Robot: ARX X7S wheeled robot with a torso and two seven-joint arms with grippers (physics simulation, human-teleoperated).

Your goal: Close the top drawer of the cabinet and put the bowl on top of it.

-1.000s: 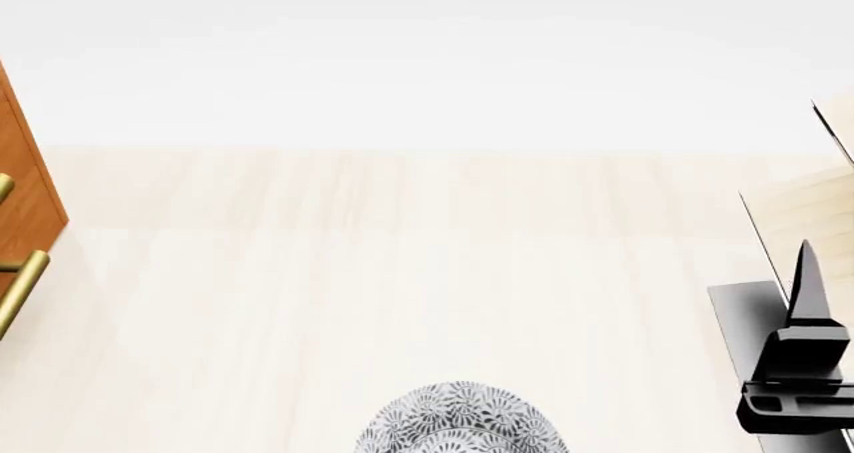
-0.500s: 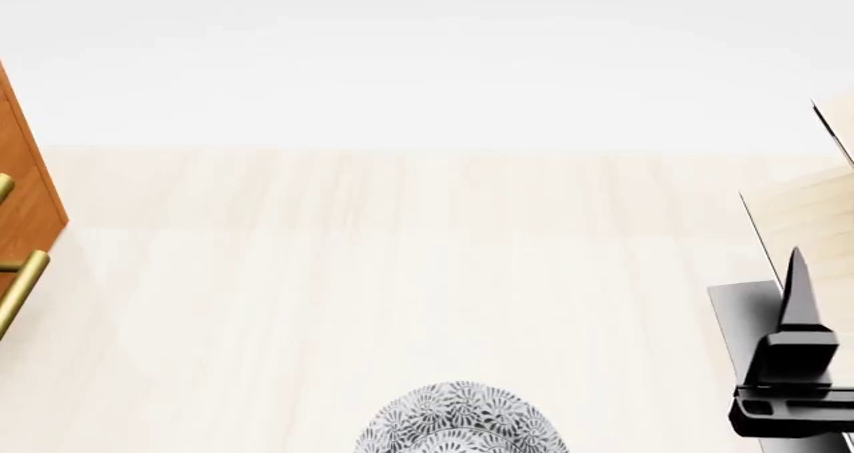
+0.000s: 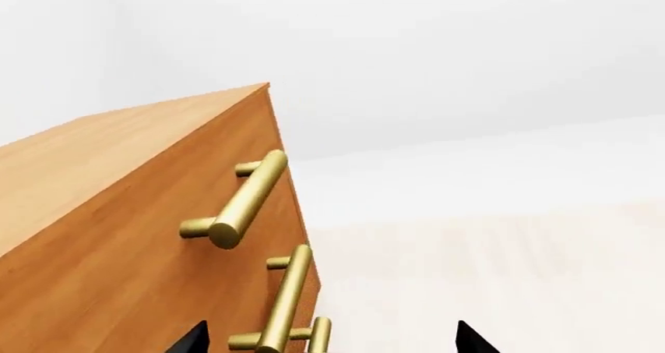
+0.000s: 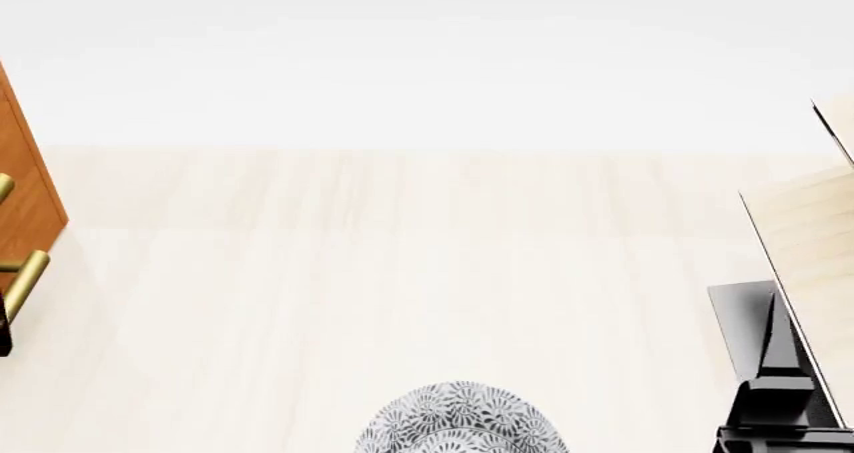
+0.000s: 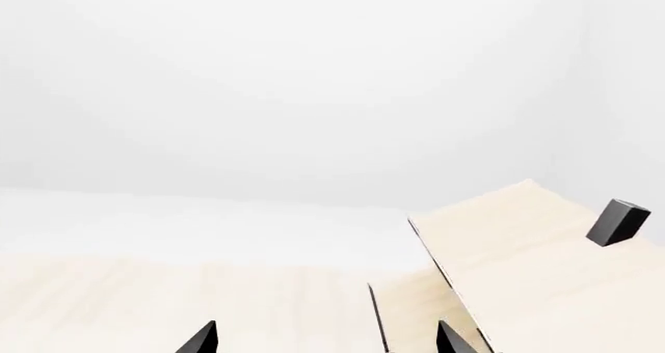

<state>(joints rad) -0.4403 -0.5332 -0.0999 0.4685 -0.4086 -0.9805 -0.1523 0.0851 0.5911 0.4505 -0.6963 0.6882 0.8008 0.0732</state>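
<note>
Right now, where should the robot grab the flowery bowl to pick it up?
Probably by the rim. The bowl sits upright on the pale table, and only its far part shows at the head view's bottom edge. Its sides are round and deep, so one finger inside and one outside the wall, coming from above, looks safest. The right gripper is nearer; its tips stand apart in the wrist view.

No readable text, labels, brands, numbers or signs in any view. The cabinet (image 3: 124,236) front and its brass handles (image 3: 244,201) are plain, and the bowl (image 4: 461,420) carries only a leaf-and-flower pattern, no lettering. The pale wood panels (image 5: 519,252) and the small black block (image 5: 617,222) on them are unmarked too.
</note>
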